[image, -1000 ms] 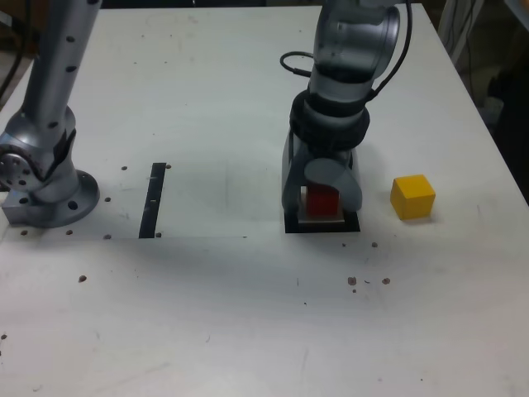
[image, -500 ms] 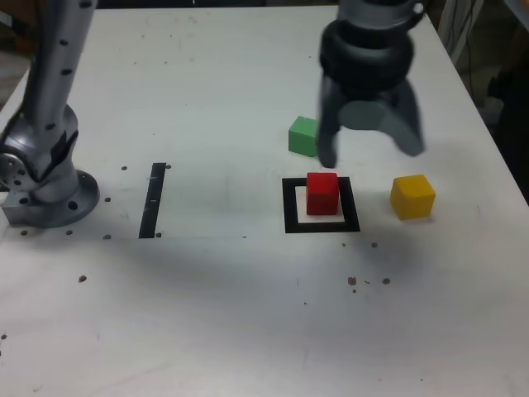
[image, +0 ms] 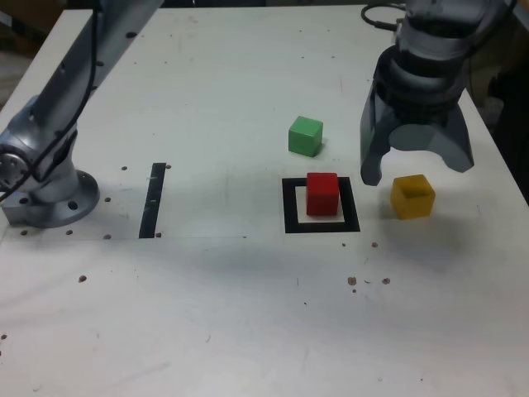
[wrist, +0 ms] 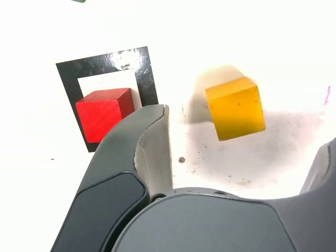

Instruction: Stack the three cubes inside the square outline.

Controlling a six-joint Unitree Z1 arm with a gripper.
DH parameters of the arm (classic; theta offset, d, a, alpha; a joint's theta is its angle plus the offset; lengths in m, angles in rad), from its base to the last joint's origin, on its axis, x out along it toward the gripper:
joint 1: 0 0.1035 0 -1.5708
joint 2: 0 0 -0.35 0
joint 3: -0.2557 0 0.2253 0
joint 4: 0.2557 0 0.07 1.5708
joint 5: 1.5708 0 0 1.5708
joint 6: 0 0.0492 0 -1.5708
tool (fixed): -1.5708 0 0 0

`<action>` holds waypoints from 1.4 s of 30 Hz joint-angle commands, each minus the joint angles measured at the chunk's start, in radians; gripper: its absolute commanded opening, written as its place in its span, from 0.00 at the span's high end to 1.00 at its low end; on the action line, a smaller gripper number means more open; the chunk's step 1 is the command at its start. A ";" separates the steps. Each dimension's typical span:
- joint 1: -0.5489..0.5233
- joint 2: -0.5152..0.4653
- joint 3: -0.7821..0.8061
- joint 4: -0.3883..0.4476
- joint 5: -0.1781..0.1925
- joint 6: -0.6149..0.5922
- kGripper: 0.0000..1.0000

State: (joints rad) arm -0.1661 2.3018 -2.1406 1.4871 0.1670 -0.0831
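Red cube (image: 322, 193): one, resting inside the square outline (image: 289, 207), on the pale centre, toward the side of the frame nearest the table's far edge; seen again in the wrist view (wrist: 104, 113), where it sits off-centre in the outline (wrist: 103, 65) and appears to overlap the tape on one side, though the angle makes this uncertain.

Yellow cube (image: 412, 196): one, on the table (image: 207, 314) just beside the outline, toward the table's right edge as the exterior view shows it; slightly turned relative to the frame. In the wrist view (wrist: 234, 107) it lies between the two fingers, apart from both.

Green cube (image: 305, 135): one, on the table beyond the outline, nearer the far edge, clear of the tape and of the other cubes.

Gripper (image: 417, 169): jaws spread wide, nothing held, hovering above the yellow cube near the table's right edge.

Black tape strip (image: 154, 199): one straight strip, well apart from the outline, toward the arm's base (image: 45, 194) at the table's left edge in the exterior view.
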 commanded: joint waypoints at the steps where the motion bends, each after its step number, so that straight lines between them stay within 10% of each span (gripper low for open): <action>1: 0.012 0.034 0.006 0.000 -0.009 0.008 0.03; 42: 0.026 0.152 -0.072 -0.073 -0.042 0.032 0.70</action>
State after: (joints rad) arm -0.1405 2.4453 -2.2138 1.4065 0.1287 -0.0553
